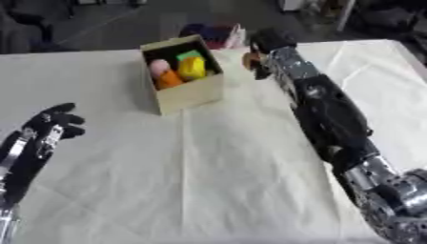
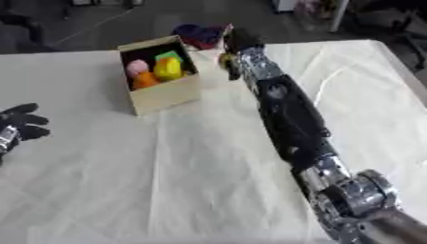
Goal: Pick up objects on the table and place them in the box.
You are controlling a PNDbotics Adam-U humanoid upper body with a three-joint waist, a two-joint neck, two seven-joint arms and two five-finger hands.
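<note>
The right hand (image 1: 265,42) reaches to the counter's (image 1: 208,181) far edge, just right of the box (image 1: 185,76), fingers curled round a small orange thing (image 1: 249,60); the box holds pink, orange, yellow and green pieces (packed together); the left hand (image 1: 50,126) rests relaxed, lower left.

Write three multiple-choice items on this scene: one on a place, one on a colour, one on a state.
1. Where is the right hand?
A. beside the box, at the table's far edge
B. near the lower right corner
C. inside the box

2. What colour is the block beside the green one in the box?
A. blue
B. yellow
C. black

3. How is the left hand?
A. curled round a block
B. out of view
C. holding nothing, at the left

Answers: 1 A, the arm stretches far; 2 B, yellow block below the green block; 3 C, nothing in it.
</note>
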